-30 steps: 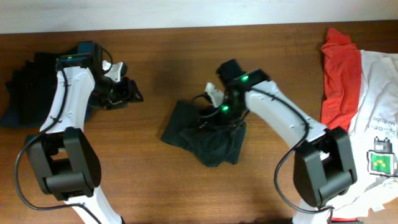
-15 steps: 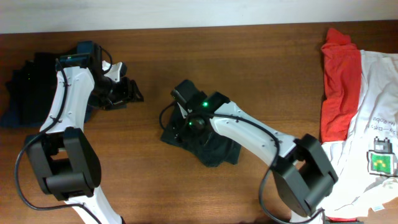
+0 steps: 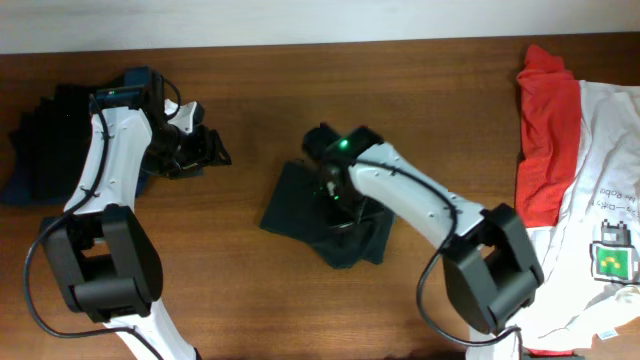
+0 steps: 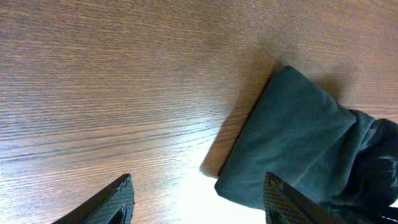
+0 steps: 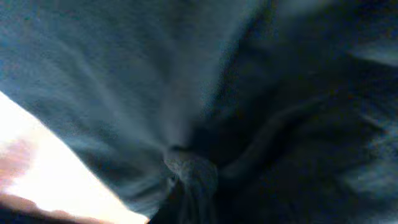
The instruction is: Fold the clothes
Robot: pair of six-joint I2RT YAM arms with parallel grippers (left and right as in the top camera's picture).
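Note:
A dark teal garment (image 3: 288,206) lies crumpled and partly folded at the table's centre. My right gripper (image 3: 336,194) is a little above the table, over its middle. In the right wrist view the cloth (image 5: 124,81) fills the frame and gathers into a pinched bunch (image 5: 189,173) at the jaws, so the gripper is shut on it. My left gripper (image 3: 203,150) hovers over bare wood to the left, open and empty (image 4: 200,202). In the left wrist view the garment's folded corner (image 4: 292,137) lies just beyond the right fingertip (image 4: 281,198).
A pile of black and navy clothes (image 3: 45,135) sits at the far left behind the left arm. A red garment (image 3: 545,120) and a white one with a green print (image 3: 600,170) lie at the right edge.
My right arm swept left over the dark garment, came back to its middle, and its jaws closed on the cloth. The left arm has stayed put.

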